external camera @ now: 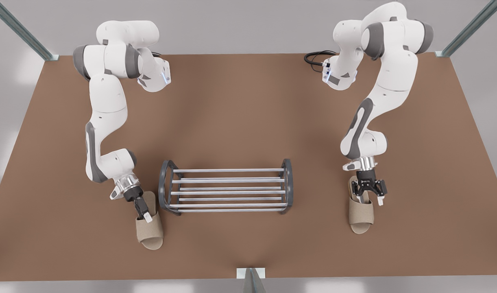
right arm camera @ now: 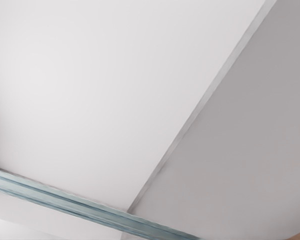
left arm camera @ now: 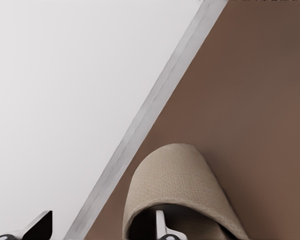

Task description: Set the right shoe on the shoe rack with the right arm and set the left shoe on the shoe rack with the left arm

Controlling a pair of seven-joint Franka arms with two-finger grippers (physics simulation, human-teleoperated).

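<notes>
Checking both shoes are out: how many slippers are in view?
2. One beige fabric slipper lies at the front view's left of the silver-barred shoe rack; the other beige slipper lies apart, at its right.

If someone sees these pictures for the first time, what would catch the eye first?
The left pincer, on the front view's right, is open with one finger inside a beige slipper on the brown table. The right pincer tilts down at the strap of the other slipper. Between them stands the empty shoe rack of silver bars.
</notes>
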